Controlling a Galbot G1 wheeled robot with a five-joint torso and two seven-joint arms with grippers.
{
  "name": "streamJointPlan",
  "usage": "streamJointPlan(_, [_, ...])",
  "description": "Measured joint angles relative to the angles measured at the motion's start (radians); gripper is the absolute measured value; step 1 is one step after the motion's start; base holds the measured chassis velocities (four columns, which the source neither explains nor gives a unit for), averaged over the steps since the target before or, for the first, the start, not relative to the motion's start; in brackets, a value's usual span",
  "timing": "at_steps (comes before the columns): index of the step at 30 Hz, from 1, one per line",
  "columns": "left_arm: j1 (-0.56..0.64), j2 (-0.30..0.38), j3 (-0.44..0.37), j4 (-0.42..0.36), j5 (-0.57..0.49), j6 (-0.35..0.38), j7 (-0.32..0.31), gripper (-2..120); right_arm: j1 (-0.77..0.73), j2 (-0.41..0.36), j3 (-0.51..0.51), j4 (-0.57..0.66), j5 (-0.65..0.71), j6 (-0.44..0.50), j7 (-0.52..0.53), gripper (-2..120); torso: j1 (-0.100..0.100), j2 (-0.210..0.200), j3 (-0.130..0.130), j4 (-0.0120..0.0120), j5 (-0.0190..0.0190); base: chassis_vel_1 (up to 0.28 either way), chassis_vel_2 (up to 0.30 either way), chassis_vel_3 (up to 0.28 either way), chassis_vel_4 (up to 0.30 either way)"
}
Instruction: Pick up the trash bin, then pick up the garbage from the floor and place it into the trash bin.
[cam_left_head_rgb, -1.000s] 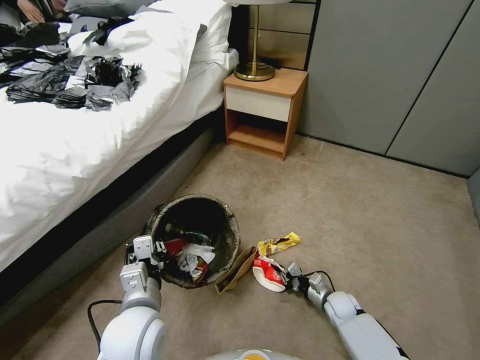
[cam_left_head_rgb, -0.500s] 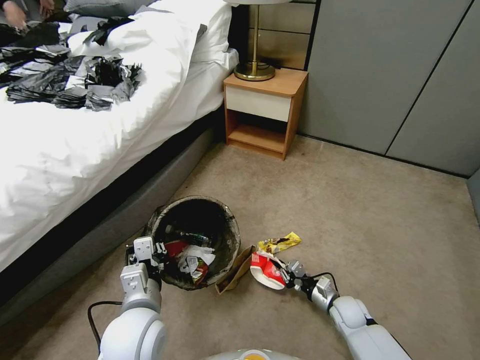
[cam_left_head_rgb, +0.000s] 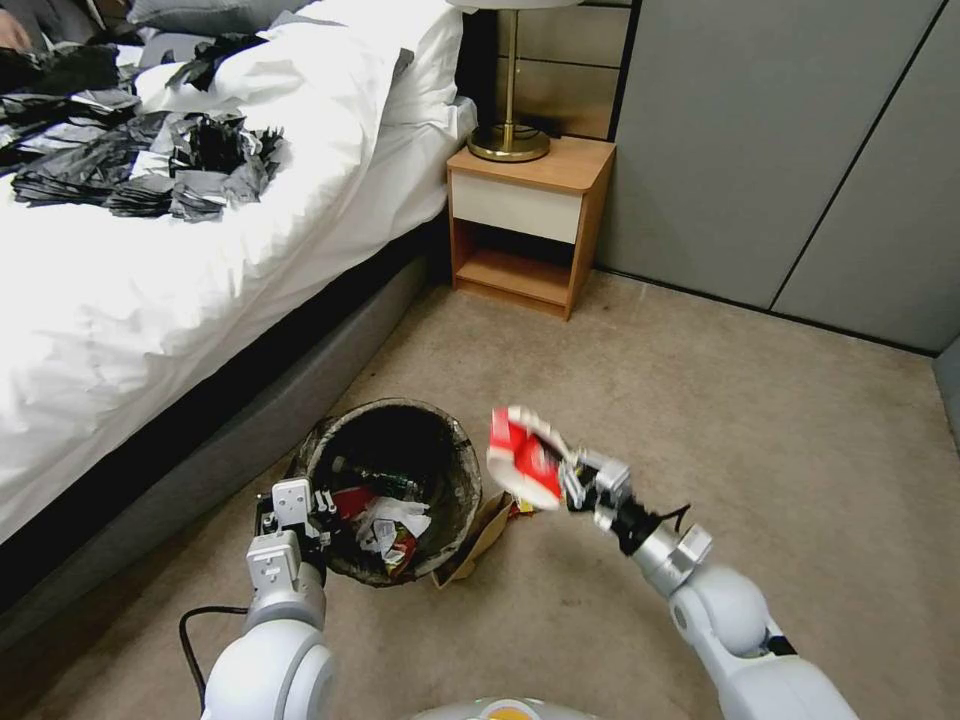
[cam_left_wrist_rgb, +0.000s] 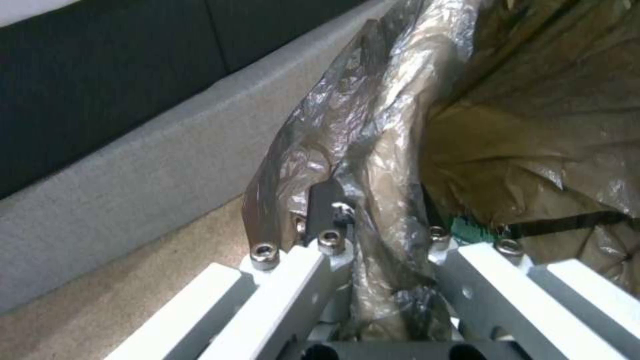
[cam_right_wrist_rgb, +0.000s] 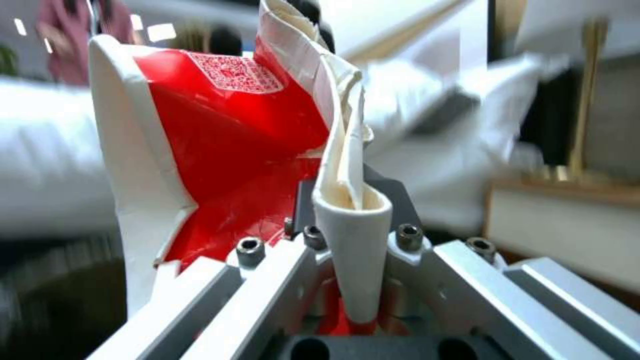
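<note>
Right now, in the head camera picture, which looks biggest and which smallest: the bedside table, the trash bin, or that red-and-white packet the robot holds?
1. Bedside table, though farthest away.
2. Trash bin, nearly as big, nearer the camera.
3. Red-and-white packet, clearly smallest, in the right gripper.

I see the trash bin (cam_left_head_rgb: 392, 490) near the bed (cam_left_head_rgb: 150, 300) on my left; the nightstand (cam_left_head_rgb: 530, 220) stands far behind, a paper bag (cam_left_head_rgb: 478, 540) just right of the bin.

Red-and-white packet (cam_left_head_rgb: 520, 460) smeared by motion blur in the head view; in the right wrist view the room behind it is blurred. Brown paper bag (cam_left_head_rgb: 478, 540) partly hidden behind the trash bin (cam_left_head_rgb: 400, 420) (lower end visible).
</note>
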Motion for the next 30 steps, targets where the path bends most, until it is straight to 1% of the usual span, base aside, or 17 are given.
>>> streamJointPlan(3, [0.0, -0.002, 0.009, 0.006, 0.005, -0.001, 0.001, 1, -0.003, 0.004, -0.049, 0.109, 0.008, -0.009, 0.04, 0, 0.0, 0.0, 0.0, -0.0001, -0.0001, 0.0, 0.0, 0.0, 0.0])
streamJointPlan(8, [0.0, -0.003, 0.016, 0.016, 0.013, -0.005, 0.001, 1, -0.018, 0.008, -0.085, 0.158, -0.02, -0.015, 0.047, 0, 0.0, 0.0, 0.0, -0.0002, -0.0001, 0.0, 0.0, 0.0, 0.0])
streamJointPlan(12, [-0.001, -0.003, 0.021, 0.016, 0.016, -0.005, 0.001, 1, -0.021, 0.007, -0.106, 0.155, -0.041, -0.018, 0.047, 0, 0.0, 0.0, 0.0, -0.0002, 0.0, 0.0, 0.0, 0.0, 0.0])
streamJointPlan(15, [0.001, -0.004, 0.025, 0.016, 0.02, -0.006, 0.002, 1, -0.018, 0.003, -0.132, 0.134, -0.064, -0.018, 0.047, 0, 0.0, 0.0, 0.0, -0.0002, 0.0, 0.0, 0.0, 0.0, 0.0])
streamJointPlan(18, [0.01, -0.006, 0.031, 0.013, 0.029, -0.009, 0.002, 1, -0.001, 0.002, -0.188, 0.093, -0.096, -0.021, 0.062, 0, 0.0, 0.0, 0.0, -0.0002, 0.0, 0.0, 0.0, 0.0, 0.0])
streamJointPlan(19, [0.01, -0.006, 0.031, 0.013, 0.029, -0.009, 0.002, 1, -0.001, 0.002, -0.188, 0.093, -0.096, -0.021, 0.062, 0, 0.0, 0.0, 0.0, -0.0002, 0.0, 0.0, 0.0, 0.0, 0.0])
streamJointPlan(22, [0.018, -0.007, 0.034, 0.003, 0.036, -0.011, 0.003, 1, 0.037, 0.013, -0.237, 0.026, -0.125, -0.027, 0.08, 0, 0.0, 0.0, 0.0, -0.0001, 0.0001, 0.0, 0.0, 0.0, 0.0])
streamJointPlan(23, [0.018, -0.007, 0.034, 0.003, 0.036, -0.011, 0.003, 1, 0.037, 0.013, -0.237, 0.026, -0.125, -0.027, 0.08, 0, 0.0, 0.0, 0.0, -0.0001, 0.0001, 0.0, 0.0, 0.0, 0.0])
streamJointPlan(26, [0.029, -0.008, 0.036, -0.006, 0.043, -0.014, 0.004, 1, 0.081, 0.032, -0.271, -0.056, -0.148, -0.031, 0.094, 0, 0.0, 0.0, 0.0, -0.0001, -0.0001, 0.0, 0.0, 0.0, 0.0])
streamJointPlan(27, [0.029, -0.008, 0.036, -0.006, 0.043, -0.014, 0.004, 1, 0.081, 0.032, -0.271, -0.056, -0.148, -0.031, 0.094, 0, 0.0, 0.0, 0.0, -0.0001, -0.0001, 0.0, 0.0, 0.0, 0.0])
streamJointPlan(30, [0.036, -0.009, 0.038, -0.013, 0.049, -0.016, 0.004, 1, 0.107, 0.051, -0.296, -0.114, -0.159, -0.033, 0.103, 0, 0.0, 0.0, 0.0, -0.0001, -0.0001, 0.0, 0.0, 0.0, 0.0])
